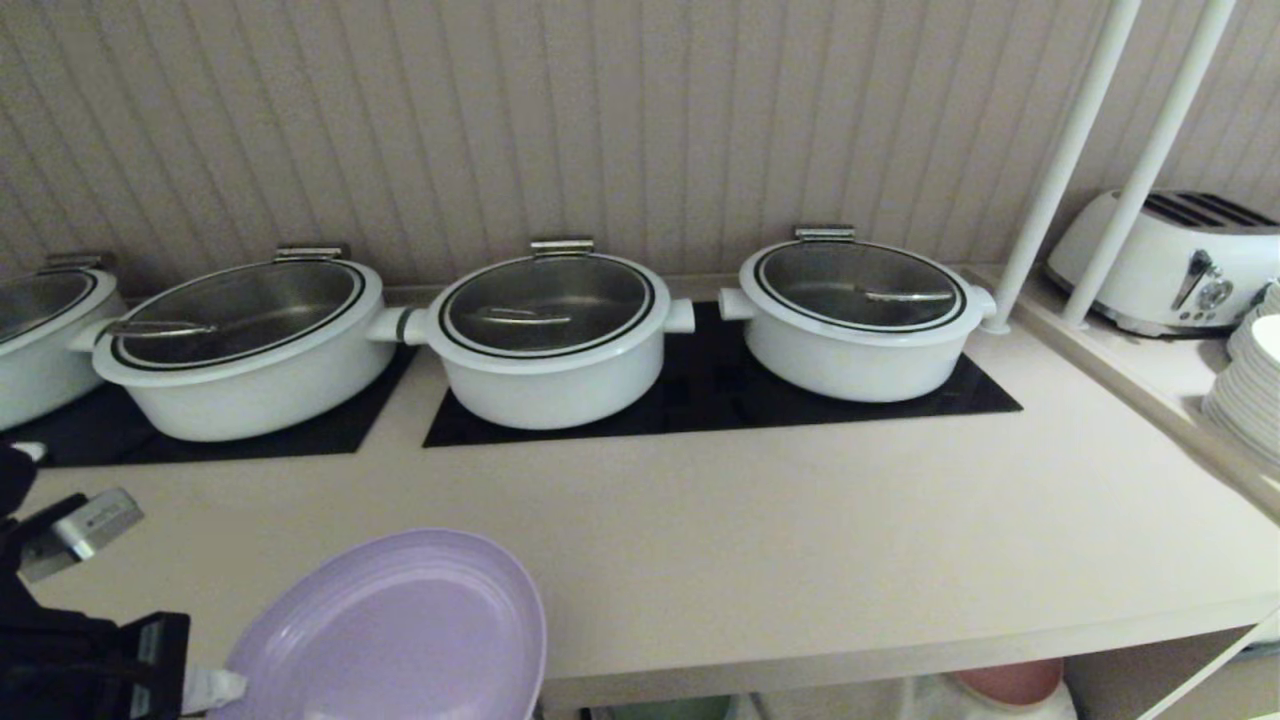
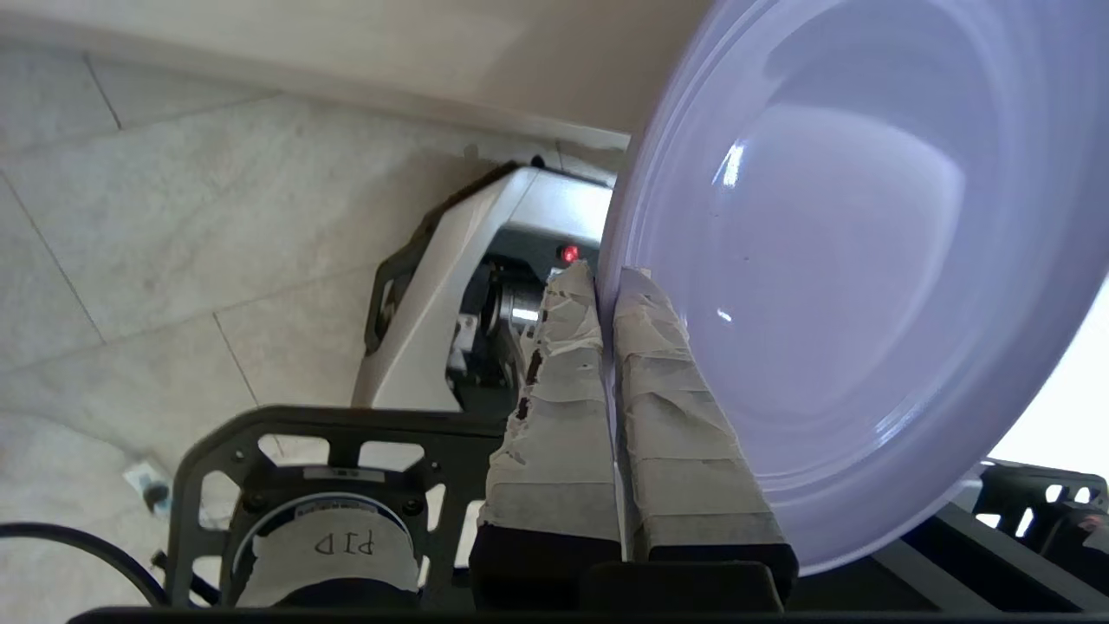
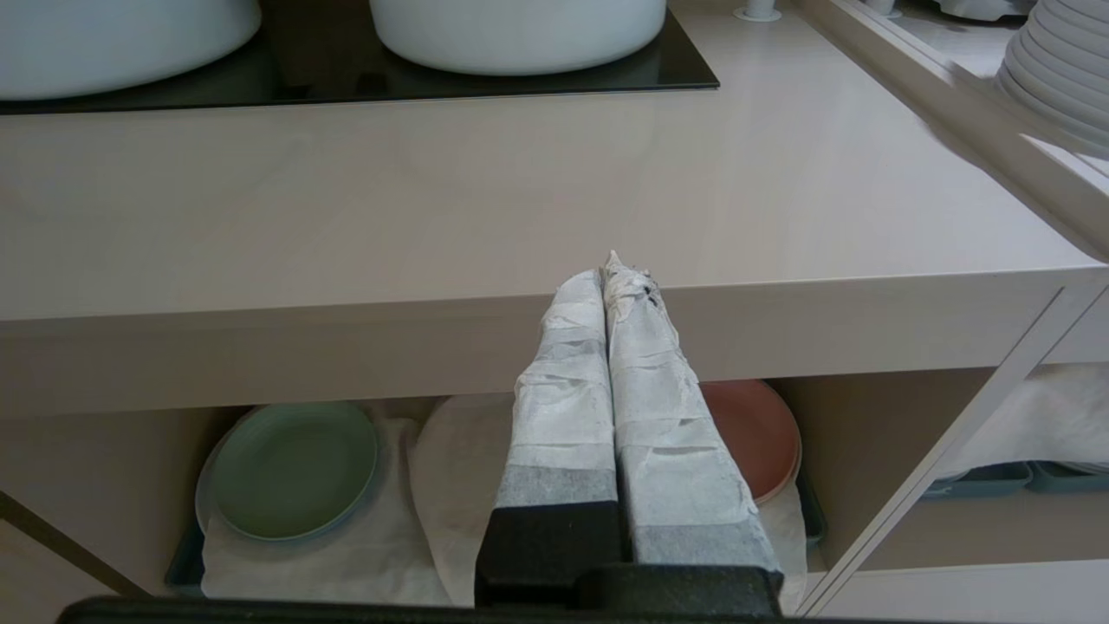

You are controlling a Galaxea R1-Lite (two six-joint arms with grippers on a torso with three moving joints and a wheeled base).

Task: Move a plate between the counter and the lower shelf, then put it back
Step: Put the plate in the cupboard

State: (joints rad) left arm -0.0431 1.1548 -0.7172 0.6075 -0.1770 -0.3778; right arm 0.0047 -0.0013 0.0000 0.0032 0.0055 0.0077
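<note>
Jaws of the left gripper (image 2: 611, 277) clench the plate's (image 2: 832, 286) rim above the counter's (image 1: 800, 540) front edge.

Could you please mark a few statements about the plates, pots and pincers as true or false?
1. The left pincer is shut on the purple plate's rim. True.
2. The purple plate lies flat on the counter. False: it is held, tilted, at the counter's front edge.
3. The right pincer holds the green plate. False: it is shut on nothing; that plate lies on the lower shelf.
4. The pots stand on black panels. True.
</note>
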